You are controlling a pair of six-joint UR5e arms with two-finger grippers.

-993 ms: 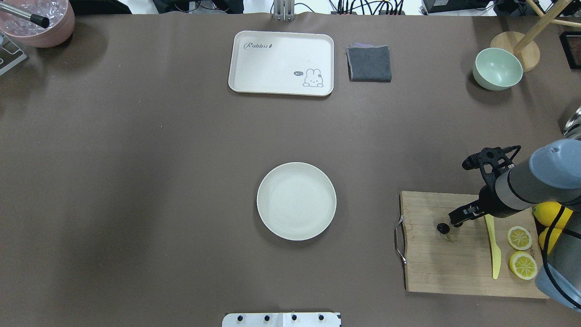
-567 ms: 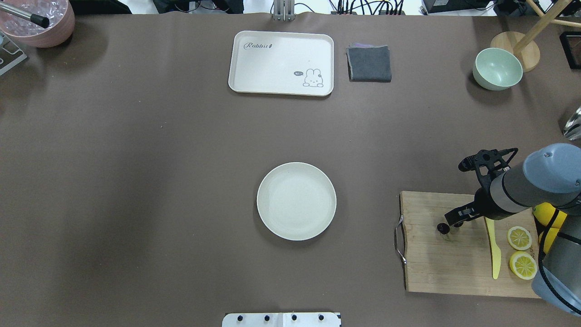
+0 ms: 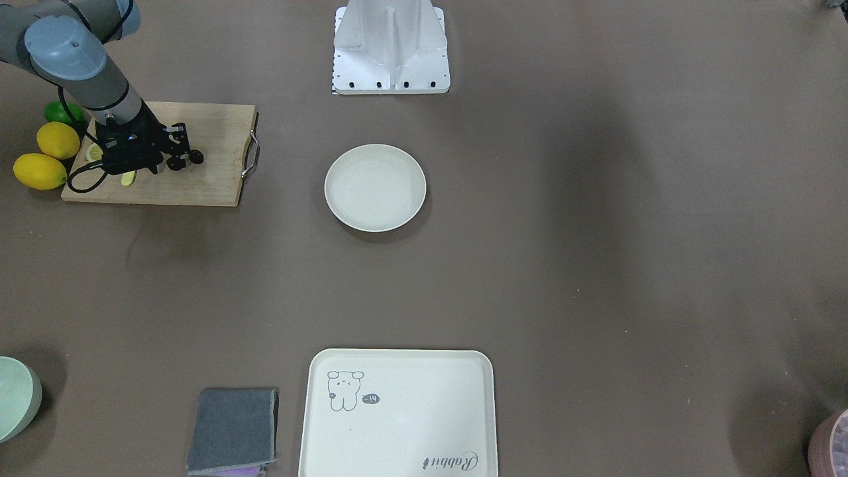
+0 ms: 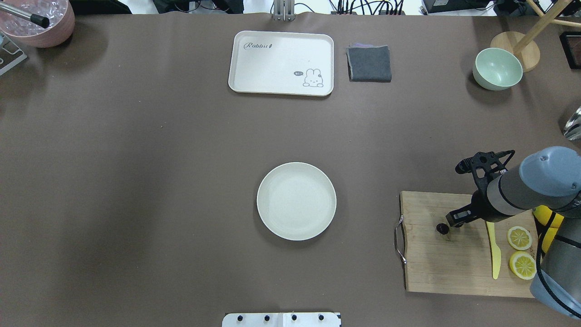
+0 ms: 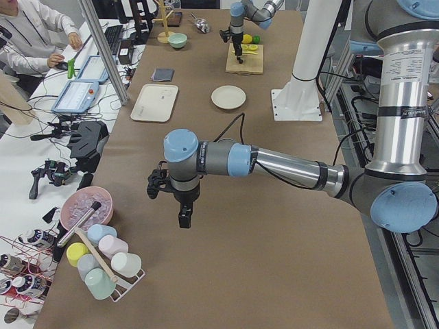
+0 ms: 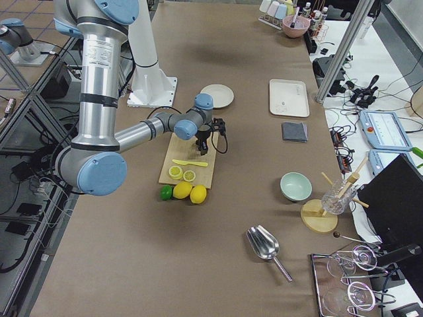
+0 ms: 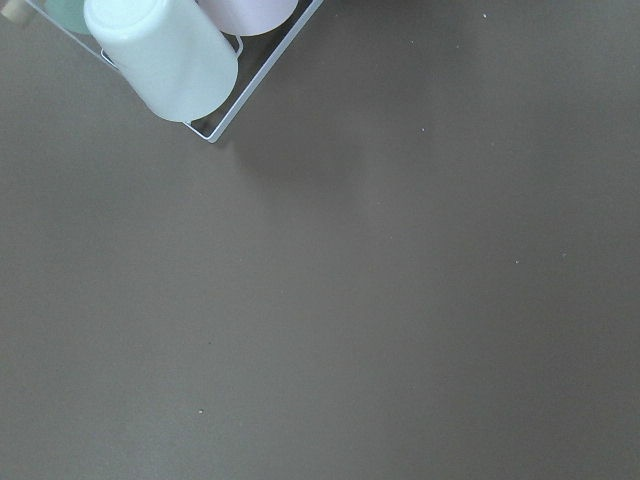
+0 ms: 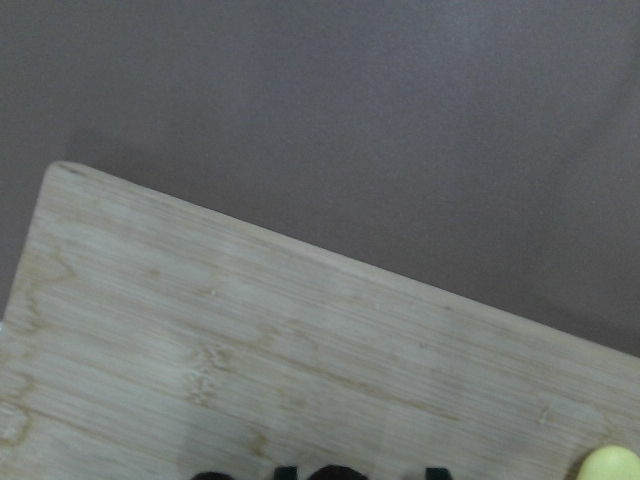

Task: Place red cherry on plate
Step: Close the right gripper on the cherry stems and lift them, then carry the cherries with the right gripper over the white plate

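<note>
Cherry (image 4: pixel 442 228): on board (image 4: pixel 435 268), well apart from plate (image 4: pixel 296 200) (mid desk (image 4: pixel 159 181)).
Right tool (image 4: pixel 453 222): just beside cherry; about half open.
Left tool (image 5: pixel 184 218): above desk; width cannot be told.

Opposed overhead and front views, shared plate (image 4: pixel 296 201)

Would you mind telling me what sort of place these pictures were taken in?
Most likely a robotics lab staging a kitchen task: a robot arm reaching over the table, teach pendants on a side bench, and lemon halves on a wooden cutting board.
</note>
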